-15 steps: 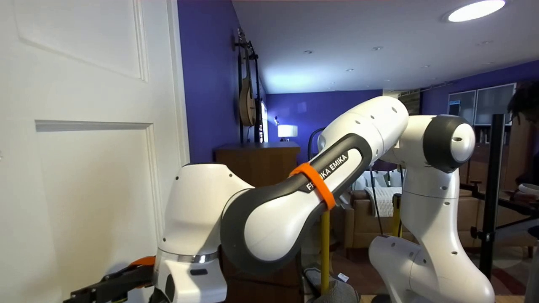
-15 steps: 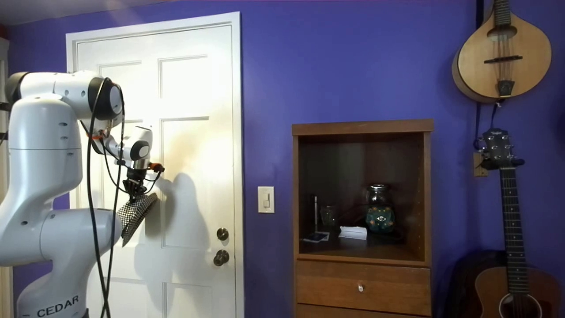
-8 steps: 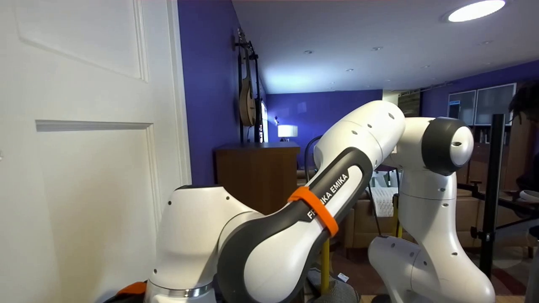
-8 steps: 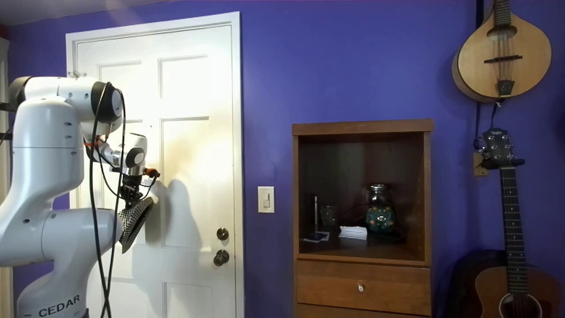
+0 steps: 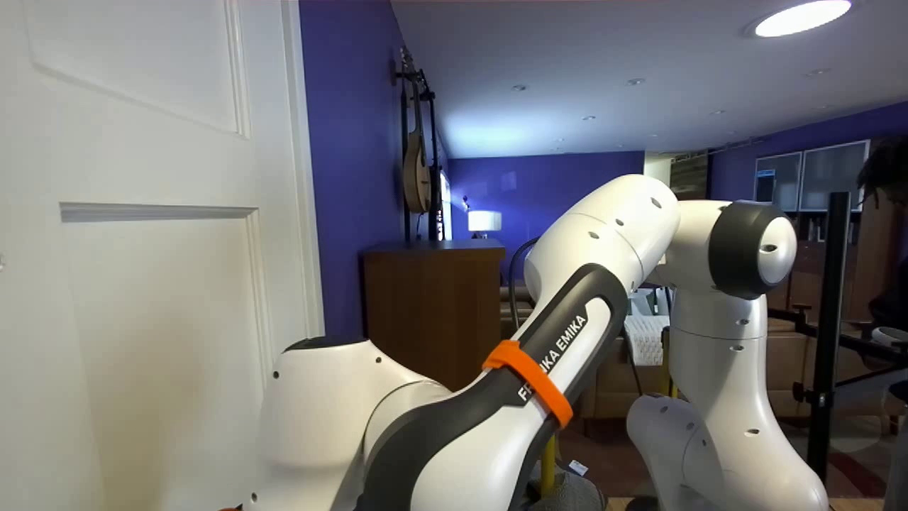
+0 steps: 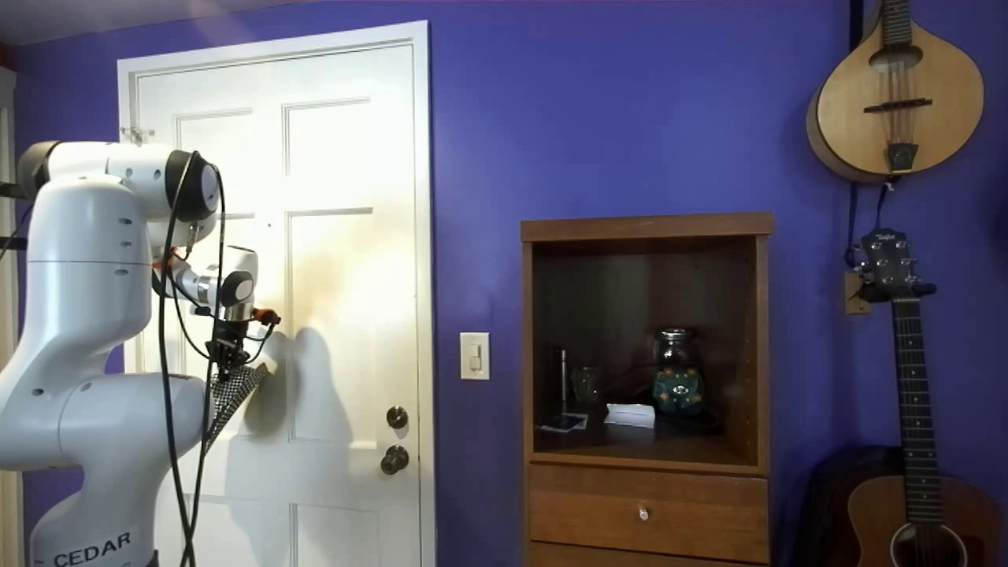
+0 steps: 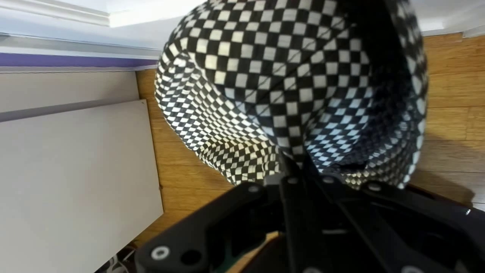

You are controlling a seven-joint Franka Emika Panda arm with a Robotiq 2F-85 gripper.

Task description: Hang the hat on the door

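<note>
Gripping the hat (image 7: 288, 91) by a puckered fold, clenched tight in the gripper (image 7: 296, 162). Tilted, partly hidden behind the arm (image 6: 130, 417) in an exterior view. Near the door (image 6: 335, 260); impossible to tell if touching. Above a wood floor (image 7: 180, 170) in the wrist view. Farther out, along the wall (image 6: 614, 118), past a switch (image 6: 475, 356), to a cabinet (image 6: 646, 228) and a guitar (image 6: 916, 402).
</note>
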